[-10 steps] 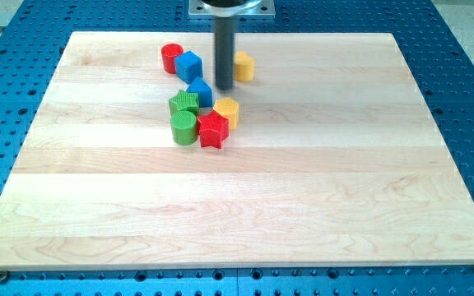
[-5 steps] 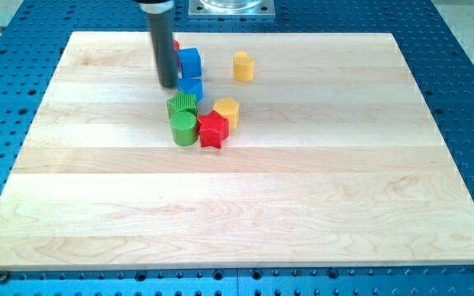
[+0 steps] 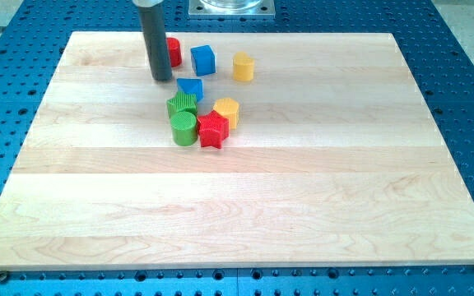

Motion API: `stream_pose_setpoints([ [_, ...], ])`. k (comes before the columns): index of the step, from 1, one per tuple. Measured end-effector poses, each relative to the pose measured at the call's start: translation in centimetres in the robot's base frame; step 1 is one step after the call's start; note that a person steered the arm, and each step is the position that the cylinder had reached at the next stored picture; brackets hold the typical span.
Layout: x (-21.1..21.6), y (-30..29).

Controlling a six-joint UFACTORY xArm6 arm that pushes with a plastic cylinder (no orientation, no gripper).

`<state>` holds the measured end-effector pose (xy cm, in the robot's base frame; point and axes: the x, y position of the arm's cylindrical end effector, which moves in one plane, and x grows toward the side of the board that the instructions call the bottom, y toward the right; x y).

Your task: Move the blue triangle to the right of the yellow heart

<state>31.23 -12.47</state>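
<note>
The blue triangle lies at the top of a tight cluster, touching a green block below it. One yellow block stands alone up and to the right of it. A second yellow block sits at the cluster's right. The lone one of the two is the heart. My tip rests on the board just left of the blue triangle, a small gap apart. The rod hides part of a red block.
A blue cube stands between the red block and the upper yellow block. A green cylinder and a red star form the cluster's lower edge. The wooden board lies on a blue perforated table.
My tip swung from right of the blue triangle to its left. The blue triangle shifted slightly up and left. The blue cube moved right, away from the red block.
</note>
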Motion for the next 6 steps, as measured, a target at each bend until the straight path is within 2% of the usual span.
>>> stream_pose_setpoints([
  [1, 2.5, 0.1],
  [2, 4.4, 5.2],
  [3, 4.1, 14.6],
  [4, 3.0, 14.8],
  [5, 7.7, 12.0],
  [6, 9.7, 15.9],
])
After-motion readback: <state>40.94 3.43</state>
